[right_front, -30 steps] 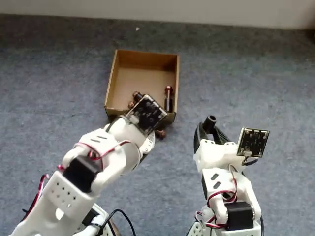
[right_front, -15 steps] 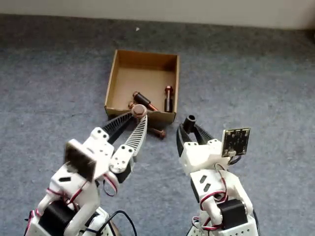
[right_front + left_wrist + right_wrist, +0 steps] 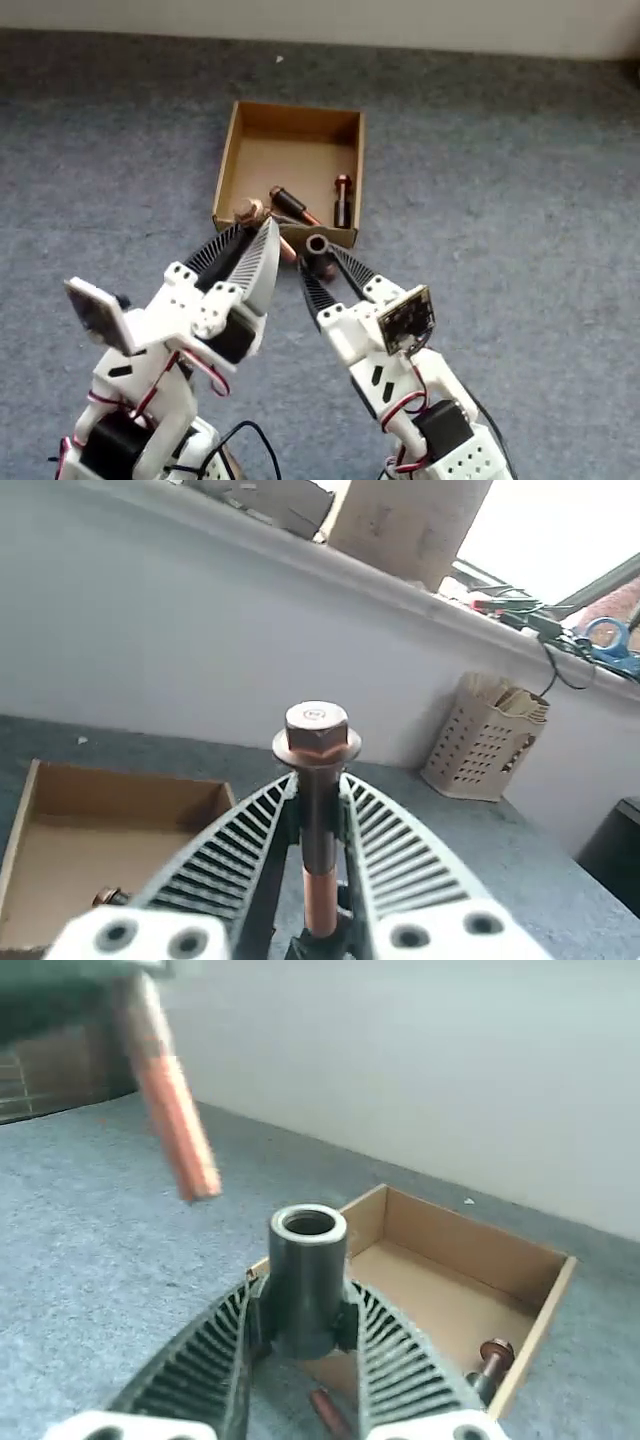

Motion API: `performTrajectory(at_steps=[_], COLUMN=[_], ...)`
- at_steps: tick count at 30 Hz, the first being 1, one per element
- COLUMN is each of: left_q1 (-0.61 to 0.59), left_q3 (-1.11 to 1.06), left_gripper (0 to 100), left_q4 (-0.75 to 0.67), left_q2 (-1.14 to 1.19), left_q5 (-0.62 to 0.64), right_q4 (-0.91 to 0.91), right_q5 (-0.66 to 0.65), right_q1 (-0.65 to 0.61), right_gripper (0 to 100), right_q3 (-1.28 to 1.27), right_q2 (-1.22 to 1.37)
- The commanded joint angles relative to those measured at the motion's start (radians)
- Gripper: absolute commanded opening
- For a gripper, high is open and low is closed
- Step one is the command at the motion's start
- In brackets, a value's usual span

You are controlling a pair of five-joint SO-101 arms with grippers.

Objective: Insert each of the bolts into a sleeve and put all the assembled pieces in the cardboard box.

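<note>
Bolt [image 3: 316,732] clamped between left gripper [image 3: 317,778] fingers [image 3: 392,845].

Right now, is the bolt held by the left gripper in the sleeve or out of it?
Out: the bolt hangs apart from the sleeve, whose bore shows empty.

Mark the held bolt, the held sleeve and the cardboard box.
bolt [image 3: 316,728], left wrist view, hex head.
sleeve [image 3: 305,1282], right wrist view, outer wall.
cardboard box [image 3: 290,160], high view, bare floor.

bolt [image 3: 172,1110] blurred, head end cut off, above the jaws of the right gripper [image 3: 303,1298]; sleeve [image 3: 307,1255] base hidden between those jaws.
</note>
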State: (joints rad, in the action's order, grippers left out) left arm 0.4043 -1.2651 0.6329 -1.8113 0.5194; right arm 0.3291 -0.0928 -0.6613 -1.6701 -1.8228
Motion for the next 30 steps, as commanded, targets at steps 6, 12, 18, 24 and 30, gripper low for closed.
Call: performTrajectory(at_steps=[6,12,18,24,30], left_q1=[-0.05,-0.05,-0.051,-0.036,-0.008], left_q3=[-0.145,-0.096,-0.058,0.056,0.013], left_gripper=[1,1,1,1,1], left_q4=[-0.146,-0.152,-0.149,0.034,0.066], left_q2=[-0.004,-0.004,-0.004,-0.004,-0.004], left_q5=[0.069,0.069,0.068,0.008,-0.002], right_q4=[-0.038,0.05,0.097,0.105,0.105], right_q5=[-0.104,-0.104,-0.104,-0.104,-0.106], right_q1=[-0.094,-0.088,-0.087,-0.047,-0.062], right_gripper=[0.5,0.5,0.5,0.5,0.5], right_q3=[-0.117,-0.117,-0.12,-0.124,-0.125], right_q2=[-0.013,-0.013,-0.013,-0.013,-0.013])
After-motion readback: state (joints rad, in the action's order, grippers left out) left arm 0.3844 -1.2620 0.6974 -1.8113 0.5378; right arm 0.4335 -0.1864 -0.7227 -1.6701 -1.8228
